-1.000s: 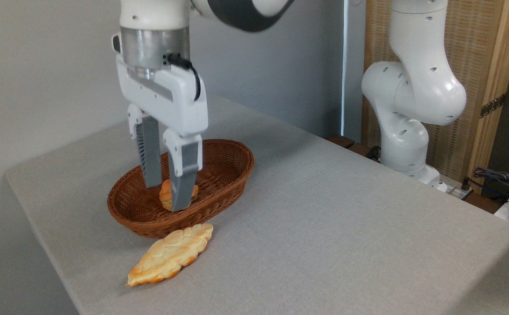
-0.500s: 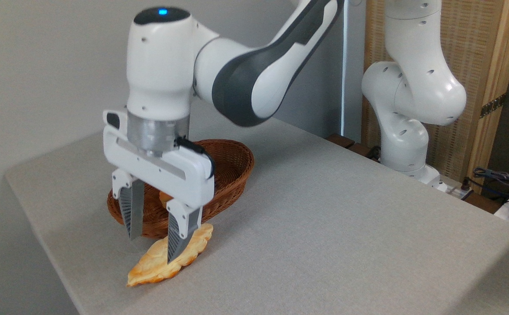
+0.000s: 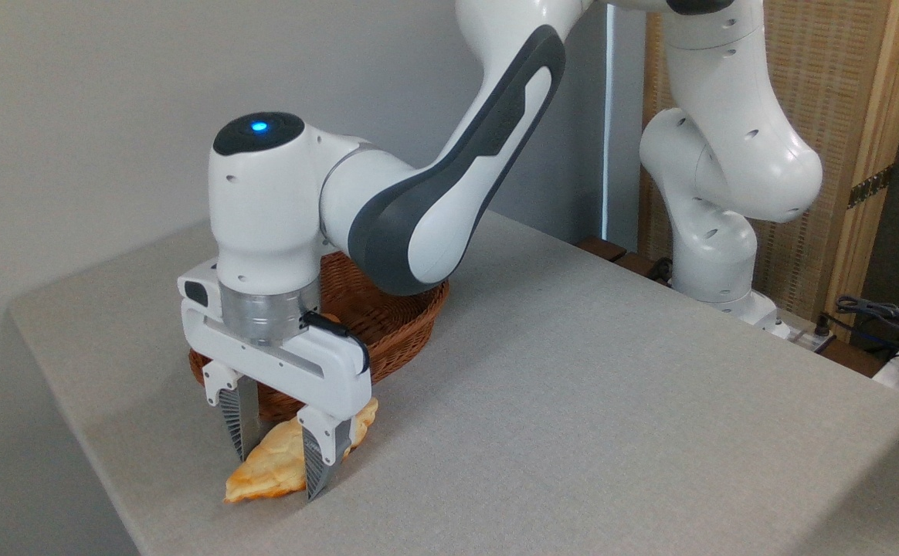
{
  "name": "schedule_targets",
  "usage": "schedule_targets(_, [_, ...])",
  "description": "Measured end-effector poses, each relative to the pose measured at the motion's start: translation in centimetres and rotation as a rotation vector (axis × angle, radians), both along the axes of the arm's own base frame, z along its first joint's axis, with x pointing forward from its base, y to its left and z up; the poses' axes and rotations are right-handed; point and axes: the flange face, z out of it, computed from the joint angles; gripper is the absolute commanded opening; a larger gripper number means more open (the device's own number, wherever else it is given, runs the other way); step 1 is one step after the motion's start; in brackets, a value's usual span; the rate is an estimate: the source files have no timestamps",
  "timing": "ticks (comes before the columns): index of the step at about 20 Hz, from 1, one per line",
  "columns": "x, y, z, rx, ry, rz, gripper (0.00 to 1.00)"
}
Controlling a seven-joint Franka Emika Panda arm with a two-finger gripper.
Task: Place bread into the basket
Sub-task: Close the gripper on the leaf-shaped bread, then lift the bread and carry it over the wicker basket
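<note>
Camera view, fixed, looking across a table from its near corner; the bread [image 3: 276,471], a long flat pale golden loaf with an orange-brown tip, lies on the table near the near-left edge, just outside the basket [image 3: 403,316] and not yet in it; the gripper [image 3: 279,467] stands upright over the loaf with its two fingers spread, one on each long side, tips down at table level; whether the pads press the crust cannot be told, so the claw reads as open around the bread and not yet gripping.

The step in hand looks like the grasp; to do it well, the fingers should close gently across the loaf's narrow width near its middle, so it lifts level and does not pivot; the loaf is thin, so the tips want to stay low; then a lift high enough to clear the wicker rim, a short move far and right, and a release over the basket's hollow.

The basket, oval, reddish-brown and woven, sits just behind the gripper, partly hidden by the arm [image 3: 418,208]; a small orange-brown piece shows inside it, mostly hidden.

The table [image 3: 612,401] is covered in plain grey cloth; behind it a pale wall [image 3: 94,116]; at far right the arm's white base, a woven wooden screen [image 3: 843,93] and some cables [image 3: 882,313].
</note>
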Motion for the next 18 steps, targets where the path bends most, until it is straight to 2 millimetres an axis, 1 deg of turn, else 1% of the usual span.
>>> schedule_targets(2, [0.07,-0.06,-0.09,0.002,0.0,-0.002,1.0])
schedule_targets(3, [0.07,-0.07,-0.09,0.002,-0.001,-0.002,0.96])
schedule_targets(5, [0.07,-0.07,-0.09,0.002,-0.001,-0.002,0.68])
schedule_targets(6, [0.07,-0.07,-0.09,0.002,-0.001,-0.002,0.56])
schedule_targets(7, [0.07,-0.08,-0.09,0.003,-0.001,-0.003,0.5])
schedule_targets(12, [-0.05,-0.11,-0.14,0.01,0.011,-0.034,0.5])
schedule_targets(14, [-0.11,0.0,-0.08,0.012,0.021,-0.045,0.47])
schedule_targets(18, [-0.13,-0.04,-0.03,0.014,0.026,-0.055,0.47])
